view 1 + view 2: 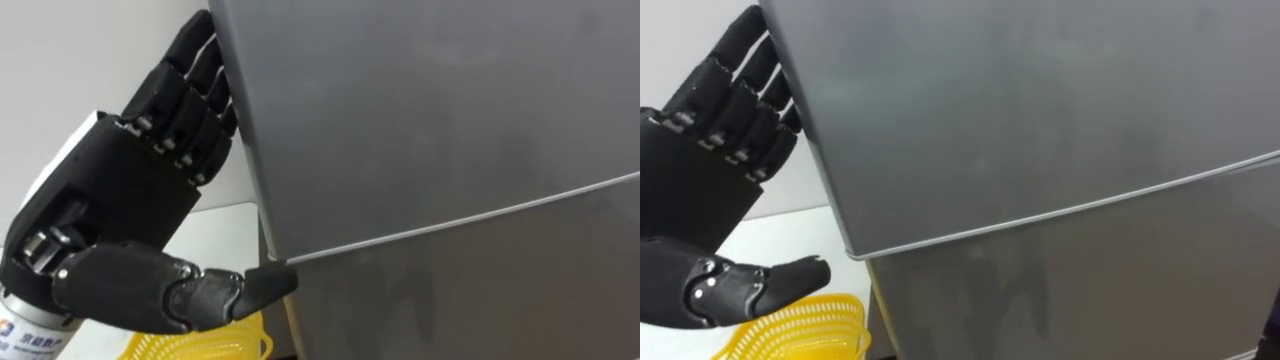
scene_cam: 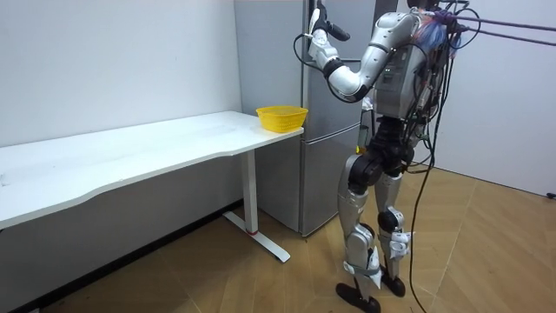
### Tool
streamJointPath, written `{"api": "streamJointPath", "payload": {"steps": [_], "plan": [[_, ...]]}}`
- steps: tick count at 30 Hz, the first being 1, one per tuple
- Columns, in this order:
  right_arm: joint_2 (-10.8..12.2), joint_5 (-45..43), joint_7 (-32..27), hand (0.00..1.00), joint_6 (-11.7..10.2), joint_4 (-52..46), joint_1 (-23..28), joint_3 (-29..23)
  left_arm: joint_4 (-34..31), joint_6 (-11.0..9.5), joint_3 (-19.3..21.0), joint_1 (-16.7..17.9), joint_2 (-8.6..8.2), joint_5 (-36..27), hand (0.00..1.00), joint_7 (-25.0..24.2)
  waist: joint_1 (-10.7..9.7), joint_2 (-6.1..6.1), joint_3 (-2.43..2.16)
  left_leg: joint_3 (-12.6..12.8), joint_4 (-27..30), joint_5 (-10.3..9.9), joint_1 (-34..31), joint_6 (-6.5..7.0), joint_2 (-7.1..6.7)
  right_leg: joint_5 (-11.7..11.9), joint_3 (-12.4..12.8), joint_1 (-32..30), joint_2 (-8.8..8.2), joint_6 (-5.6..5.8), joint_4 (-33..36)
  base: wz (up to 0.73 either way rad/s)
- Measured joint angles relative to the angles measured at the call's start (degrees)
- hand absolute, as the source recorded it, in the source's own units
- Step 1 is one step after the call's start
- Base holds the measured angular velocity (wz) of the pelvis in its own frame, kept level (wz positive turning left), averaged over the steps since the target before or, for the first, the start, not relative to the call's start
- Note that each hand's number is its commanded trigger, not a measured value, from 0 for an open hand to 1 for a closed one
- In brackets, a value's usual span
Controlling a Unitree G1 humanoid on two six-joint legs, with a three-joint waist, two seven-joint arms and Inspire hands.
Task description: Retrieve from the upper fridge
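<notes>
Stage: opening of the upper door, shut flush along its seam with the lower door. No retrieval yet; item presumably behind the upper door, unseen.

Left hand raised at the upper door's left edge. Fingers bent and close together against that edge, tips resting on it. Thumb stretched apart toward the upper door's lower left corner. Clamped on nothing.

Recommended:
- Hook fingertips fully round the edge before pulling.
- Draw outward in an arc about the presumed hinge at the upper door's right edge, not straight back.
- Keep thumb clear of the seam.

Noted below and left of the upper door: yellow basket on white worktop. Keep elbow clear of both.
</notes>
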Motion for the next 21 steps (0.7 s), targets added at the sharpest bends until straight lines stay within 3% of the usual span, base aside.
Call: {"api": "streamJointPath", "payload": {"steps": [2, 3, 4, 5, 21], "plan": [[-0.3, 0.0, 0.0, 0.0, 0.0, -0.1, -0.2, 1.0, 0.0, 0.1, -0.1, 0.0, 0.0, 0.0, 0.0, 0.0, 0.0, 0.08, 0.01, 0.0, 0.0, 0.0, 0.1, 0.0, 0.0, 0.0, -0.3, 0.0, -0.04, 0.0, 0.0, 0.05], [-0.4, -0.1, 0.0, 0.0, 0.0, 0.0, -0.2, 1.0, 0.0, 0.1, -0.2, 0.0, 0.0, 0.0, 0.22, 0.0, 0.0, 0.11, 0.02, 0.0, 0.0, 0.0, 0.1, 0.0, 0.0, 0.0, -0.4, 0.0, -0.05, 0.01, 0.0, 0.07], [-0.4, -0.1, 0.0, 0.0, 0.0, 0.0, -0.2, 1.1, 0.0, 0.1, -0.3, 0.0, 0.0, 0.0, 0.36, 0.0, 0.0, 0.14, 0.03, 0.0, 0.0, 0.0, 0.1, 0.0, -0.01, 0.0, -0.5, 0.0, -0.04, 0.02, -0.1, 0.06], [-0.4, -0.1, 0.0, 0.0, 0.0, 0.0, -0.2, 1.1, 0.0, 0.1, -0.3, 0.0, 0.0, 0.0, 1.0, 0.0, 0.0, 0.16, 0.04, 0.0, 0.0, 0.0, 0.1, 0.0, -0.01, 0.0, -0.6, 0.0, -0.05, 0.03, -0.1, 0.06], [-0.8, -0.5, -0.2, 0.0, 1.2, 0.0, -0.1, 1.1, 1.1, 0.3, 0.1, 0.0, -1.13, -2.1, 1.0, 1.8, 0.0, 0.14, 0.02, 0.2, 0.1, 0.1, 0.1, 0.17, -0.2, -0.1, -1.1, 0.2, -0.38, 0.18, 0.0, 0.02]]}}
